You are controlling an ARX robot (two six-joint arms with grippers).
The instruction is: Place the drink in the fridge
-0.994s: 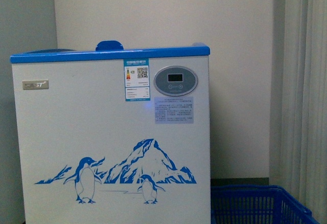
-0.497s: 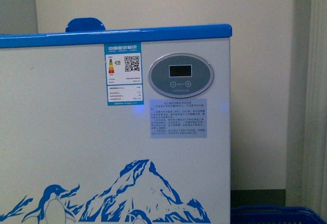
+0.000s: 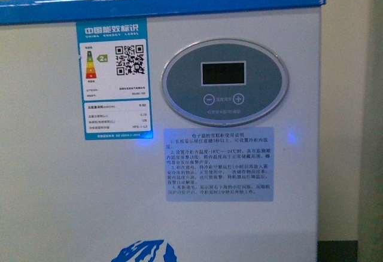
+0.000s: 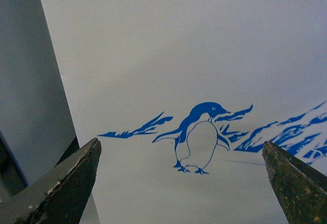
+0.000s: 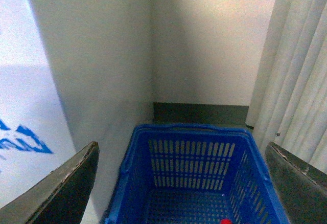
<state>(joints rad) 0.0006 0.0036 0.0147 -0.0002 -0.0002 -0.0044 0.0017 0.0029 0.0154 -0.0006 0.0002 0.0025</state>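
The fridge (image 3: 54, 190) fills the front view: white front, blue top rim (image 3: 179, 2), oval grey control panel (image 3: 224, 82). Its glass lid is out of view. My left gripper (image 4: 181, 155) is open and empty, facing the fridge's white front and its blue penguin picture (image 4: 199, 137). My right gripper (image 5: 181, 155) is open and empty above a blue plastic mesh basket (image 5: 194, 168). A small red spot (image 5: 225, 221), perhaps a bottle cap, shows at the basket's bottom. The drink itself cannot be made out. The fridge's side (image 5: 30, 106) stands beside the basket.
An energy label (image 3: 114, 79) and an instruction sticker (image 3: 218, 163) are on the fridge front. A beige wall (image 5: 204, 40) with a dark skirting stands behind the basket, and curtains (image 5: 296, 81) hang by it. A grey wall stands next to the fridge.
The front view has closed in on the fridge: its control panel and label now fill the frame, and the penguins and the basket have dropped out of that view.
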